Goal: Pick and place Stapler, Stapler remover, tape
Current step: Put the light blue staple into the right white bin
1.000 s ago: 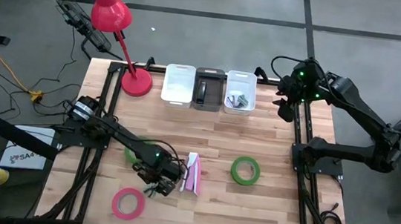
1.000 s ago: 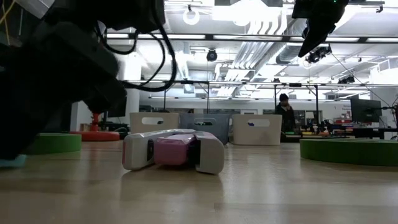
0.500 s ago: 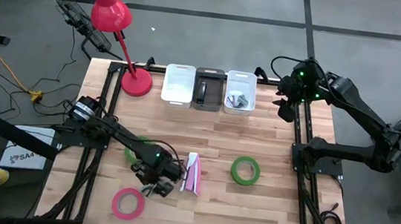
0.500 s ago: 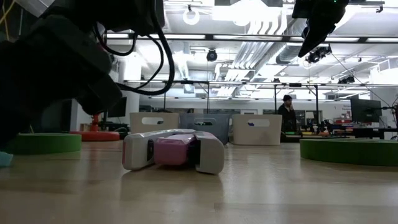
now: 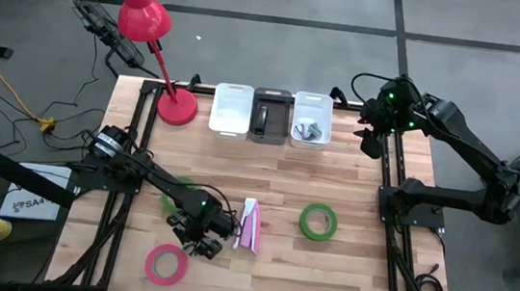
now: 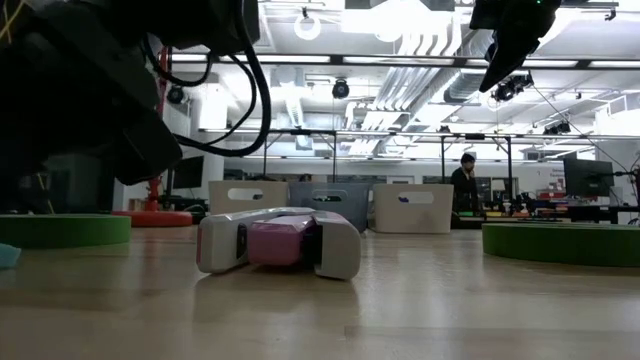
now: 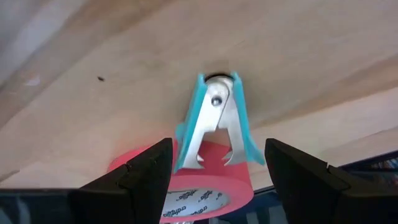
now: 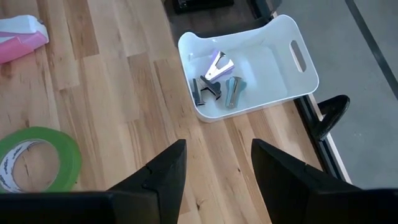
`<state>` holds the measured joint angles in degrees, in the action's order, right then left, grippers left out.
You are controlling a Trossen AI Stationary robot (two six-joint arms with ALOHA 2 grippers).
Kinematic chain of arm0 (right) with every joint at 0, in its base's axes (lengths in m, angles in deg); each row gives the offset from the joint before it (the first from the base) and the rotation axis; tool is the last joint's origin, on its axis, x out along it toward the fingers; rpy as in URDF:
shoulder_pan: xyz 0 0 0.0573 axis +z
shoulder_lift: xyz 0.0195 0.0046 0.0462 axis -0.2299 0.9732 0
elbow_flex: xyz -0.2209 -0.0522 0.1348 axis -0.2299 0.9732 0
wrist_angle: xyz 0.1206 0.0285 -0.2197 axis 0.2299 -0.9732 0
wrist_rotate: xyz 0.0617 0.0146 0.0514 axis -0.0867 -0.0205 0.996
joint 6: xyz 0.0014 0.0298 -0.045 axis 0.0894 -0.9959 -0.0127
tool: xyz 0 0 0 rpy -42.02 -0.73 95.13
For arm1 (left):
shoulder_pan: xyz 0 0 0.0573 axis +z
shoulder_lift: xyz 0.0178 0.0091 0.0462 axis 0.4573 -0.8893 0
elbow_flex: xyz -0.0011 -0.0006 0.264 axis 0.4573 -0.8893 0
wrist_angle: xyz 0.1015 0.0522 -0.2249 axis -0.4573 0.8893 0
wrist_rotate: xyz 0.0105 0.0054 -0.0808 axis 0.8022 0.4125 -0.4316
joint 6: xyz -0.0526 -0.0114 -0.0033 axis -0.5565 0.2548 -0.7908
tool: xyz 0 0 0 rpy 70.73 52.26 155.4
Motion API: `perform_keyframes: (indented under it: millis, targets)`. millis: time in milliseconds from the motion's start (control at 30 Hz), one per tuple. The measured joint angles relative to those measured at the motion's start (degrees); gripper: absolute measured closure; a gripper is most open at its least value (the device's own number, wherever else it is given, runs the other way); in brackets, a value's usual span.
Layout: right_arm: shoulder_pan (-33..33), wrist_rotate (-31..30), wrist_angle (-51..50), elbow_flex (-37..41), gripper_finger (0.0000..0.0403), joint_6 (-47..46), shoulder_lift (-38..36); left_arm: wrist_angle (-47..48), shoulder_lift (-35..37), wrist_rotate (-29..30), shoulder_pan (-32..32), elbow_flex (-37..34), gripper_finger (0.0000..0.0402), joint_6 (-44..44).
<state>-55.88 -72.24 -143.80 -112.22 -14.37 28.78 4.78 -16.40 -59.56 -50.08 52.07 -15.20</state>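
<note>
Two dark jointed arms with looping black cables, small green lights, black claw fingers.

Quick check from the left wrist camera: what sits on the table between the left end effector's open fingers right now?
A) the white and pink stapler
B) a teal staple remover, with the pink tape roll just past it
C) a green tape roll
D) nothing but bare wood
B: the teal staple remover lies between the open fingers of the left end effector, and the pink tape roll shows just beyond it.
</note>
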Motion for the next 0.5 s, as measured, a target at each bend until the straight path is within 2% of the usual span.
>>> perform_keyframes:
  millis: [233,500]
  targets:
    - [0.0,-0.11,0.17,0.0,0.0231,0.0,0.0,-0.63,-1.56,-2.47,-0.97,0.11,0.0152,-0.55]
    - [0.0,-0.13,0.35,0.0,0.0231,0.0,0.0,-0.92,-1.75,-0.55,-0.81,0.02,0.0162,-1.56]
